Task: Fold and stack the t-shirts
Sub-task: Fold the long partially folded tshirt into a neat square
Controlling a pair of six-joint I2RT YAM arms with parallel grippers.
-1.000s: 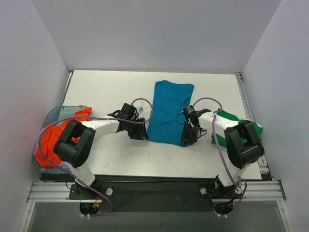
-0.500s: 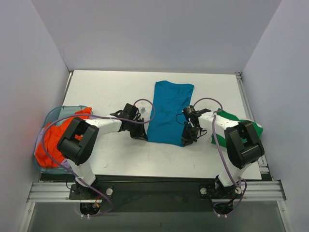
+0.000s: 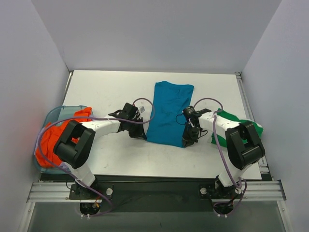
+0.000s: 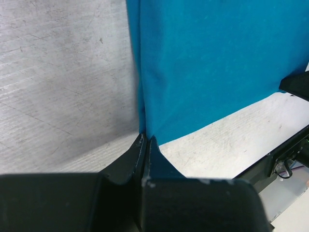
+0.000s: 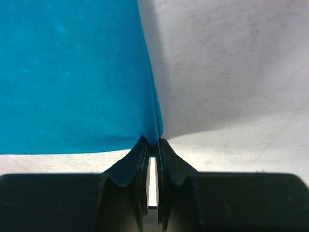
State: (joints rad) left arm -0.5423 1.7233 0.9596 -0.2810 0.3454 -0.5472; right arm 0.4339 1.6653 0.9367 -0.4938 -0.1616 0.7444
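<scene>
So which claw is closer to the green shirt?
Right. The right claw pinches a near corner of the teal shirt, close beside the green shirt; the left claw pinches the opposite near corner, farther away.

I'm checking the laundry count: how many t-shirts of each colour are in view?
teal t-shirt: 1
green t-shirt: 1
orange t-shirt: 1
lavender t-shirt: 1
Total: 4

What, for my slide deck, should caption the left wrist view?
Left end effector shut on teal shirt corner, table below.
</scene>
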